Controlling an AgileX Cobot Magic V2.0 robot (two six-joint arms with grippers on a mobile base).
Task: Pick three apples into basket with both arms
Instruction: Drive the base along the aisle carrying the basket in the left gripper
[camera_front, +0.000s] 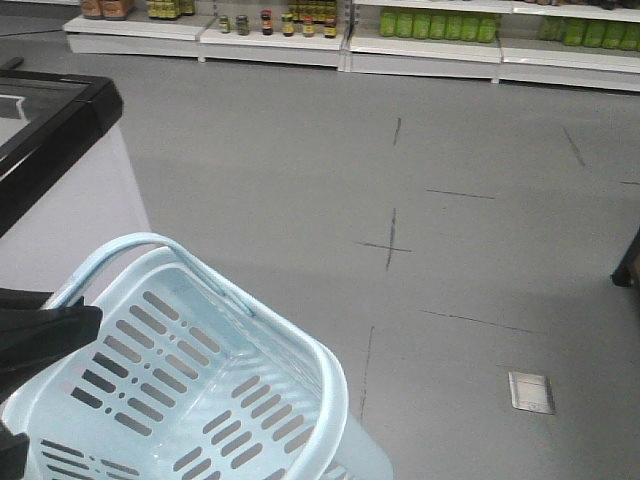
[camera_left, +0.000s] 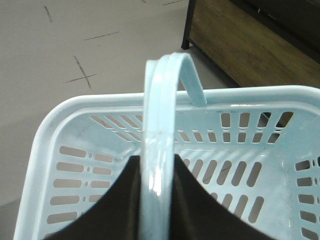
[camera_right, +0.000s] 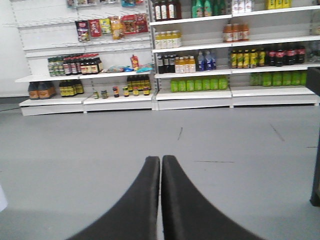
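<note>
With no apples in view, the left pincer (camera_left: 159, 167) clamps one handle (camera_left: 162, 100) of the empty basket (camera_front: 335, 390) above the floor (camera_front: 450, 180), the right pincer (camera_right: 160, 165) shut on nothing, so the basket could tilt or slip.

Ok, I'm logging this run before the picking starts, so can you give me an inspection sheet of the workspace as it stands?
Surface: grey floor, dark scuff lines, one floor plate.
Job's things: basket empty where visible; apples nothing seen.
Clutter: nothing seen.
Grippers: left gripper closed on the basket's handle; right gripper shut, empty.
Cables: a thin dark one on the floor at the far left.
Surroundings: stocked shelves, black-rimmed cabinet.
</note>
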